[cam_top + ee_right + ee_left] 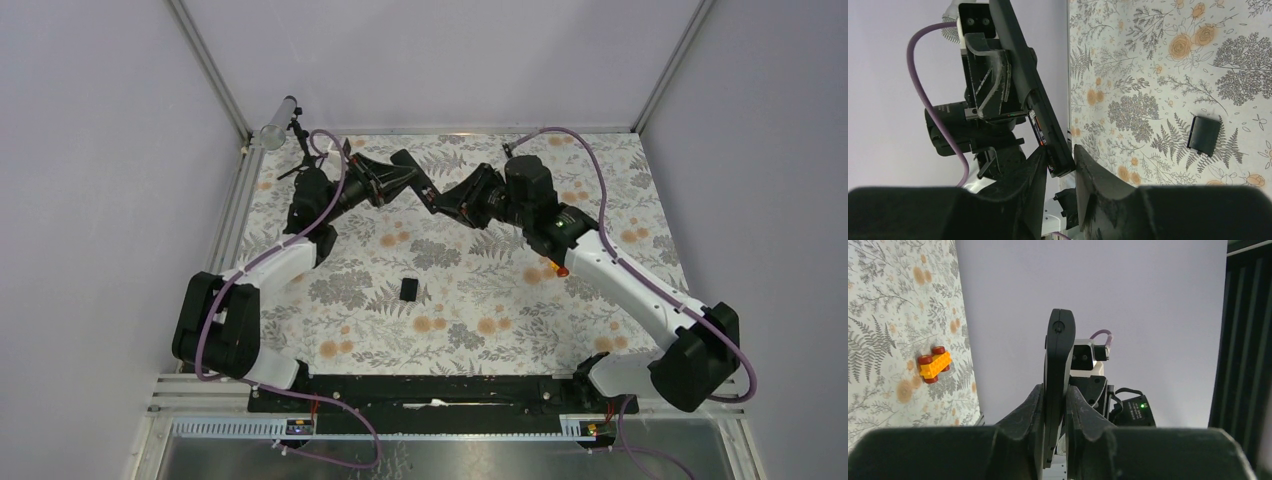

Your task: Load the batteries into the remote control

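Observation:
The remote control [1058,355] is a slim black bar that my left gripper [1054,405] is shut on, holding it edge-on above the table's far middle [430,192]. In the right wrist view the remote [1020,75] runs down from the left gripper, and its lower end sits between my right gripper's [1058,160] fingers, which touch it on both sides. Its compartment is open, and a battery [1039,131] shows inside as a thin strip with orange marks. I see no other battery. The small black cover [410,290] lies flat on the mat, also in the right wrist view [1204,135].
A yellow toy brick car [934,364] with red wheels sits on the floral mat, partly under the right arm [555,268]. A black mini tripod [295,135] holding a pale tube stands at the far left corner. Grey walls close in the back and sides.

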Robot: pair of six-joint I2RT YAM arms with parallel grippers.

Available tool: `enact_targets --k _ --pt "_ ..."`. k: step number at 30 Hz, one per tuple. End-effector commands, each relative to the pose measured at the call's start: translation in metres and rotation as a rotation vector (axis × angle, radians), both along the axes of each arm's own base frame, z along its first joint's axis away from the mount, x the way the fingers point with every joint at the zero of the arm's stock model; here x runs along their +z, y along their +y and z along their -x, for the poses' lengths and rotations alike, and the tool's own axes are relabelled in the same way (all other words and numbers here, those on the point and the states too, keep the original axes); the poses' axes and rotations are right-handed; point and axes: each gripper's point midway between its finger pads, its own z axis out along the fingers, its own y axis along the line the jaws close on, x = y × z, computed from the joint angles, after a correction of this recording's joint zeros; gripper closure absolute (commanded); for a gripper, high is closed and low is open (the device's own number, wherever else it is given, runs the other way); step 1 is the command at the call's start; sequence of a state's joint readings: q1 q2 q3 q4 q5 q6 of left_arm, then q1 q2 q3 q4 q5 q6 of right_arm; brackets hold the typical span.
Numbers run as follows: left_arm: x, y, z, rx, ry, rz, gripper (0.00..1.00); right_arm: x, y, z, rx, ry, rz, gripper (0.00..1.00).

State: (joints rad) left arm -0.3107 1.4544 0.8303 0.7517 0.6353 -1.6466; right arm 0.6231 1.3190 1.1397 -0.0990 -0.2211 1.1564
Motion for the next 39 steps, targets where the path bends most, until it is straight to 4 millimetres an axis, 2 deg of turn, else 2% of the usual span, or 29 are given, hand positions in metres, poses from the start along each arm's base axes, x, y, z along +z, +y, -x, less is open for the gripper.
enact_targets --k 1,4,9,11,13,15,18,20,23,26,30,33,34,36,39 --pt "0.079 -0.005 0.037 -0.101 -0.262 0.056 1.0 -0.052 -0.01 0.005 0.023 0.114 0.166 0.67" --pt "0.075 -0.004 0.035 -0.096 -0.266 0.036 1.0 -0.04 -0.013 0.003 0.006 0.068 0.165 0.55" --pt "0.065 0.003 0.026 -0.077 -0.301 -0.047 1.0 0.011 -0.018 0.004 0.003 -0.137 0.08 0.16" --pt "0.055 0.008 0.02 -0.065 -0.306 -0.113 1.0 0.028 -0.022 0.008 0.016 -0.245 0.073 0.08" --pt "0.041 0.015 0.014 -0.048 -0.346 -0.207 1.0 0.03 -0.029 0.01 0.027 -0.306 0.122 0.06" --pt "0.021 0.026 0.007 -0.015 -0.324 -0.305 1.0 0.01 -0.037 0.01 0.034 -0.29 0.228 0.06" --pt "-0.011 0.048 0.003 0.034 -0.31 -0.479 1.0 -0.04 -0.051 0.011 0.046 -0.219 0.402 0.06" --pt "-0.031 0.064 0.004 0.067 -0.3 -0.612 1.0 -0.075 -0.051 0.015 0.063 -0.182 0.511 0.06" --pt "-0.052 0.091 0.01 0.122 -0.271 -0.8 1.0 -0.12 -0.03 0.027 0.134 -0.109 0.659 0.06" --pt "-0.059 0.12 0.017 0.221 -0.232 -0.946 1.0 -0.153 -0.005 0.039 0.184 -0.025 0.747 0.06" --pt "-0.061 0.157 0.027 0.377 -0.181 -1.078 1.0 -0.184 0.024 0.051 0.212 0.023 0.822 0.05" --pt "-0.061 0.17 0.037 0.436 -0.168 -1.115 1.0 -0.211 0.038 0.058 0.247 0.06 0.863 0.07" --pt "-0.061 0.172 0.04 0.442 -0.169 -1.12 1.0 -0.219 0.041 0.059 0.266 0.06 0.884 0.09" --pt "-0.062 0.174 0.043 0.447 -0.173 -1.129 1.0 -0.228 0.044 0.056 0.286 0.053 0.926 0.22" --pt "-0.064 0.175 0.047 0.431 -0.174 -1.148 1.0 -0.22 0.05 0.041 0.337 -0.064 0.97 0.38"
